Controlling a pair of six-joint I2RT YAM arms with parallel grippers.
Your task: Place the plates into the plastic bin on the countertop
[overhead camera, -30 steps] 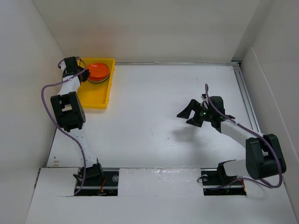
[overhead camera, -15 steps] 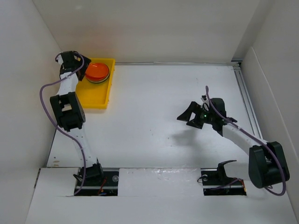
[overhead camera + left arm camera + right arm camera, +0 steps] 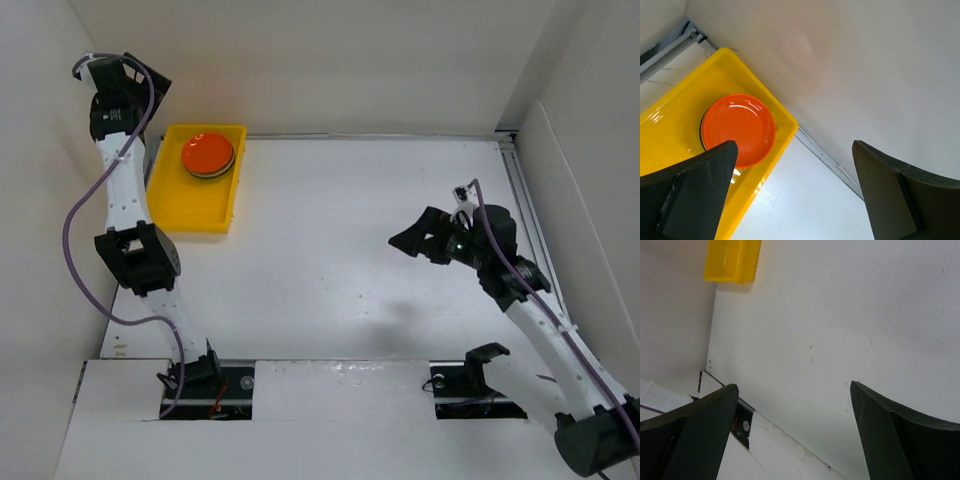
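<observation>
- White walls (image 3: 300, 60) close in a plain white tabletop (image 3: 350, 220), flat and matte, with a few faint specks showing in my right wrist view.
- My left tool (image 3: 794, 145) is spread as wide as it goes, its dark jaws far apart. It grips nothing and touches nothing.
- It hangs raised by the back left corner, looking down on the far end of the plastic bin (image 3: 670, 130).
- My right tool (image 3: 792, 387) is just as wide apart and just as empty. It hangs above bare tabletop on the right side, well apart from the bin.
- The bin is bright yellow glossy plastic, rectangular with low walls. It lies on the tabletop at the far left, its short end near the back wall.
- The plates (image 3: 740, 127) sit stacked inside the bin at its far end.
- The top one is round, shallow and shiny orange.
- Darker rims peek out beneath it in the overhead view; how many lie under it I cannot tell.
</observation>
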